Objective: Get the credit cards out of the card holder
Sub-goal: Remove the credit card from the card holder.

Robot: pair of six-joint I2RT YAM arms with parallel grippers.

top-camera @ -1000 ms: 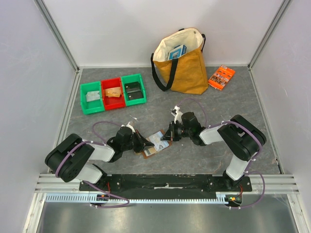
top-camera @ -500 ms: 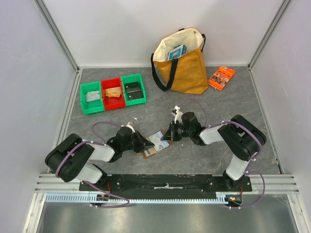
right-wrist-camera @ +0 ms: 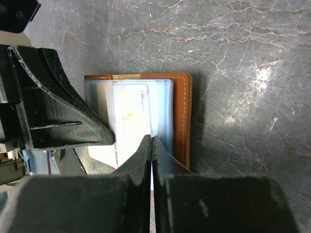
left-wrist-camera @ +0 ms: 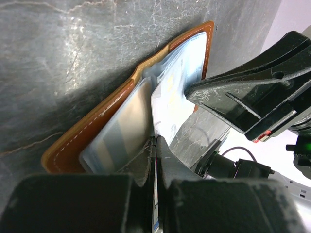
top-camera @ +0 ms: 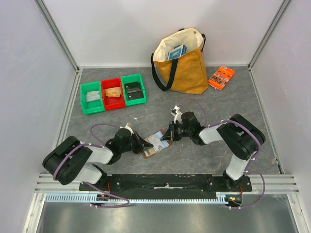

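Observation:
The card holder (top-camera: 150,151) lies open on the grey table between my two grippers, brown outside with pale grey-blue pockets. In the left wrist view its brown edge (left-wrist-camera: 104,114) frames the pockets, and a tan card (left-wrist-camera: 121,128) sits in one. A white credit card (left-wrist-camera: 172,99) sticks out of the holder. My left gripper (left-wrist-camera: 156,141) is shut on the card's thin edge. In the right wrist view my right gripper (right-wrist-camera: 152,140) is shut on the thin edge of the holder's pockets (right-wrist-camera: 166,104), beside the white card (right-wrist-camera: 130,116). The two grippers (top-camera: 142,144) (top-camera: 168,136) face each other.
Green and red bins (top-camera: 112,93) stand at the back left. A yellow tote bag (top-camera: 182,63) stands at the back middle, with an orange printed packet (top-camera: 221,76) to its right. White walls enclose the table.
The left arm has drawn back a little toward the lower left. The card holder and the right gripper stay about where they were.

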